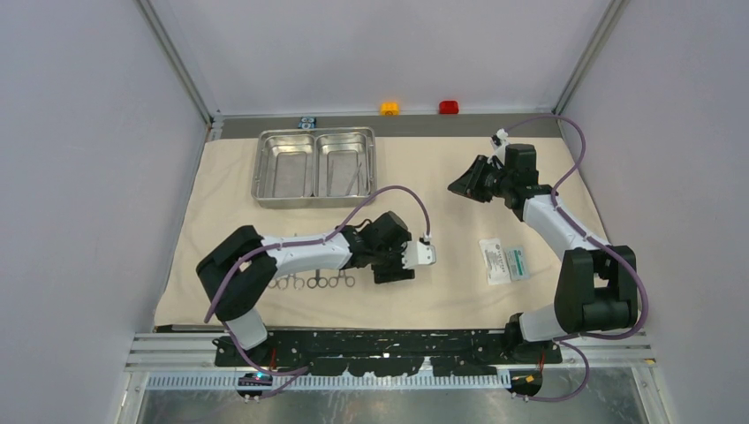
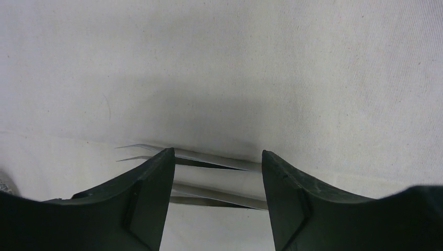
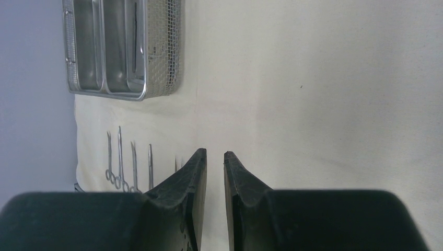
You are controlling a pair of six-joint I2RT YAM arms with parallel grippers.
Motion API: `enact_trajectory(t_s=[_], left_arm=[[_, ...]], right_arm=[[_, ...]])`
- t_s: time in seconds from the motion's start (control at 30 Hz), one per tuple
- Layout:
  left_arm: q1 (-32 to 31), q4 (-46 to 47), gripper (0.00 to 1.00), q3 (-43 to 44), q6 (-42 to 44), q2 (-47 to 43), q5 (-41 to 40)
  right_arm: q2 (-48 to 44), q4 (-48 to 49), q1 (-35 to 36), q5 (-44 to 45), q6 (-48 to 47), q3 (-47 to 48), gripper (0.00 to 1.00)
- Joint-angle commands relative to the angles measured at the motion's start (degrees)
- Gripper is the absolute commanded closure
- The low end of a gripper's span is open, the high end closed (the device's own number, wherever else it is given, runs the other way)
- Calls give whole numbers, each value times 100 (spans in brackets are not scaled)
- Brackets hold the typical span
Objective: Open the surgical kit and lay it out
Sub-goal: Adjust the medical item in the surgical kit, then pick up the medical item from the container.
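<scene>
Nearest, reaching rightward with the left arm, elbow folded. Left gripper (image 2: 217,152) tipped down, spread wide astride the tweezers (image 2: 209,158) lying flat on the beige cloth wrap (image 1: 442,168); gripping nothing. Beside that forearm, a row of ring-handled forceps (image 1: 313,281). Rightward, flat on the cloth, a white-and-green packet (image 1: 502,261). Farther out, raised and pointing left, the right gripper (image 3: 214,152), pinched to a slim gap, holding nothing. Beyond, far left, a steel tray (image 1: 314,132) with thin tools (image 1: 353,177) in its right compartment. By the grey back wall, an orange button (image 1: 389,108) and a red button (image 1: 449,107).
</scene>
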Motion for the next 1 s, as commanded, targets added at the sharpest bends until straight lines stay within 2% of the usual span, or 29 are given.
enact_trajectory(t_s=[0.0, 0.2, 0.37, 0.53, 0.73, 0.97], left_arm=[[-16, -65, 36, 259, -46, -323, -122], [58, -161, 35, 365, -40, -517, -301], [575, -196, 35, 510, -338, -795, -151], [1483, -129, 32, 630, -975, -1179, 7], [2918, 37, 27, 749, -1907, -1537, 198], [4187, 116, 22, 978, -2337, -1352, 326]], right_arm=[[-6, 267, -28, -65, 12, 27, 76], [-44, 238, -32, -7, -78, 57, 76], [-198, 131, -25, 109, -283, 144, 74], [-321, -42, -27, 272, -598, 304, 70], [-347, -447, -32, 472, -1203, 666, 65], [-249, -1201, -18, 516, -2045, 1121, 60]])
